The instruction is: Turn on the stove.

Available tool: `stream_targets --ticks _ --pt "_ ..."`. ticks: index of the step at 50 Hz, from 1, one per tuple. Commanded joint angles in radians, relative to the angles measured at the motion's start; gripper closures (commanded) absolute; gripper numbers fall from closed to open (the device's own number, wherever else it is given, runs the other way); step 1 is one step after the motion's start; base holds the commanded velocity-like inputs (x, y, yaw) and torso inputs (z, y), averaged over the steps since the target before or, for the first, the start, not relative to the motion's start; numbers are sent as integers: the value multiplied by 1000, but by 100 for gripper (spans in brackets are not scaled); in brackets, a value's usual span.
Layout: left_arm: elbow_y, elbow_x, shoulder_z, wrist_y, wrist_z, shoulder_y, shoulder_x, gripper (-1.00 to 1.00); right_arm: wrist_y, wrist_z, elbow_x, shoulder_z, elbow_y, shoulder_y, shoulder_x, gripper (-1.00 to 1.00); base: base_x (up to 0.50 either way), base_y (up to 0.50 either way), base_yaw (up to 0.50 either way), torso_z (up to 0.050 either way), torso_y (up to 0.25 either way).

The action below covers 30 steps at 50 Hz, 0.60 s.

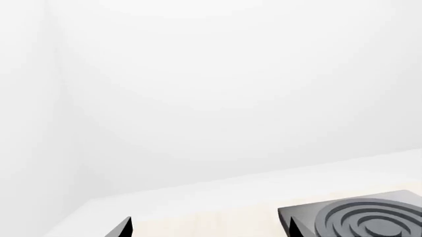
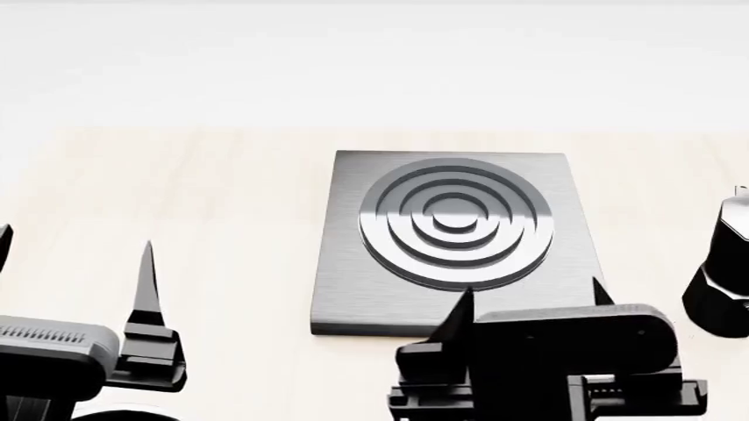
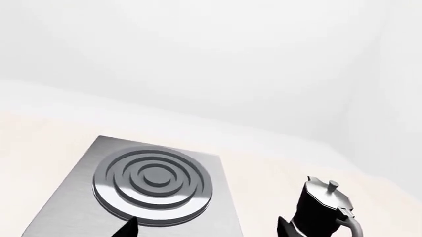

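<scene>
The stove (image 2: 351, 289) is a square brushed-grey plate with a raised ring burner (image 2: 457, 219), lying on the pale table in the middle of the head view. Its black knob does not show; my right gripper's body covers the plate's near edge. My right gripper (image 2: 532, 292) is open and empty, with its fingertips over the plate's near part. In the right wrist view the gripper (image 3: 207, 229) points at the stove (image 3: 218, 207). My left gripper (image 2: 76, 241) is open and empty, left of the stove. In the left wrist view the gripper (image 1: 209, 229) shows with a corner of the stove (image 1: 297, 213).
A black moka pot (image 2: 724, 281) stands right of the stove, at the head view's right edge; it also shows in the right wrist view (image 3: 323, 207). The pale wooden table (image 2: 210, 193) runs back to a white wall.
</scene>
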Motion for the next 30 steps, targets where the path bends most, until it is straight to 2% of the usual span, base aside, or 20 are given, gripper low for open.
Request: stream_targets --ticks 1,30 --pt "3 -1 6 -3 -3 -2 -2 -100 -7 11 -4 -24 -21 10 8 -100 0 0 0 0 0" --pt "14 -11 6 -4 -11 -4 -9 -100 -138 53 -66 -113 -27 6 56 -100 0 0 0 0 0"
